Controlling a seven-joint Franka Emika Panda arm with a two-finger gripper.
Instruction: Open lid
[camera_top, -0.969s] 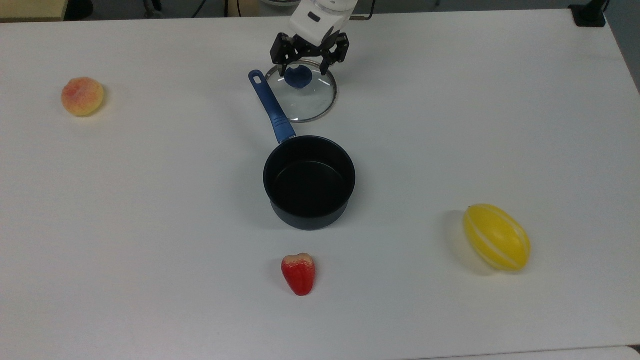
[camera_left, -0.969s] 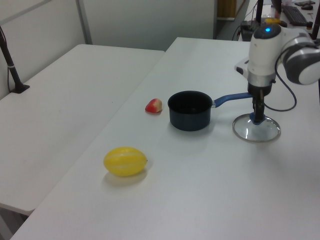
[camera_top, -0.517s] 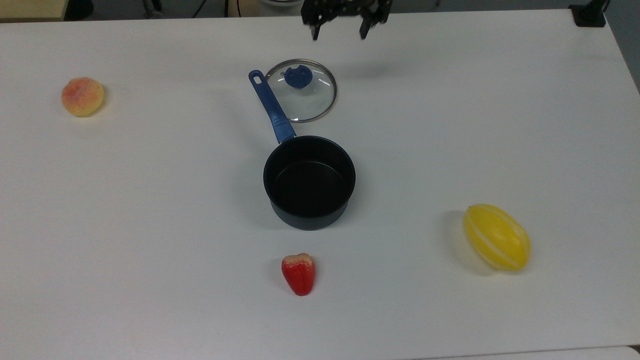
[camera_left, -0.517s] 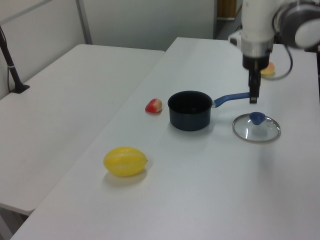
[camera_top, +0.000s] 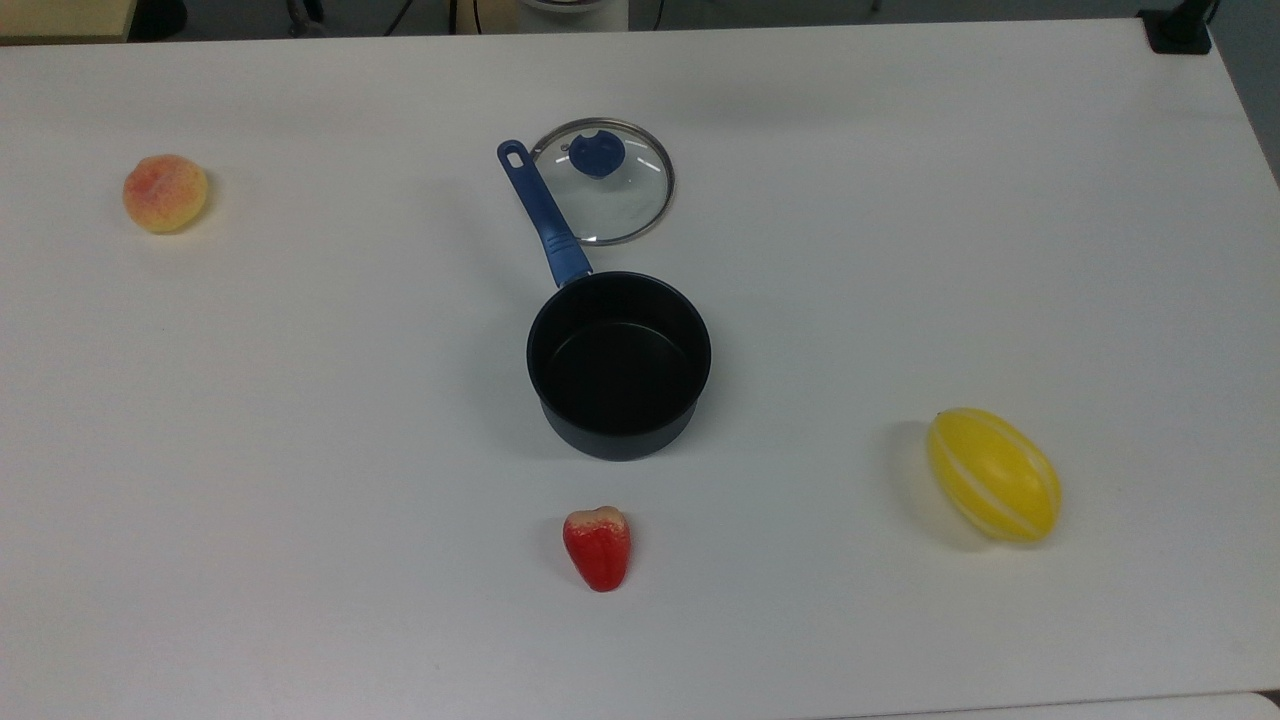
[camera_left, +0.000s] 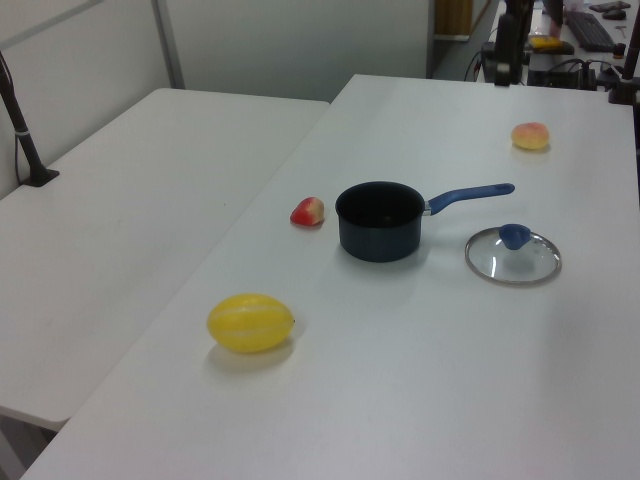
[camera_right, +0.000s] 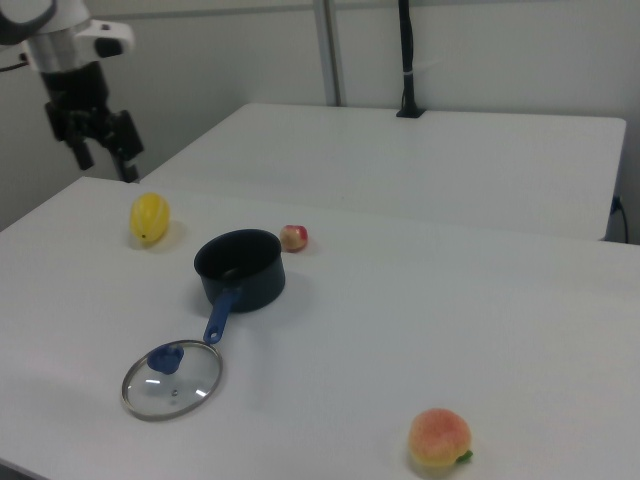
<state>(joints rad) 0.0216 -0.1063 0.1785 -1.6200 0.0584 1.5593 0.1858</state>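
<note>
The lid (camera_top: 612, 203), a clear glass disc with a metal rim and a blue knob (camera_top: 597, 155), lies flat on the white table beside the saucepan's blue handle (camera_top: 545, 215). The dark saucepan (camera_top: 617, 440) stands uncovered and empty just in front of it in the top view. In the right view the lid (camera_right: 173, 386) rests at the near left and the saucepan (camera_right: 240, 268) stands behind it. My gripper (camera_right: 103, 163) hangs high above the table at the right view's upper left, well away from the lid, open with nothing between its fingers.
A peach (camera_top: 165, 192) sits at the top view's far left, a red fruit (camera_top: 597, 547) in front of the saucepan, and a yellow melon (camera_top: 993, 475) to the right. A second white table (camera_right: 420, 160) with a black post (camera_right: 405, 60) adjoins in the right view.
A second ago my gripper was down around the lid's knob. It then rose straight off, leaving the lid lying on the table, and has now left the top view.
</note>
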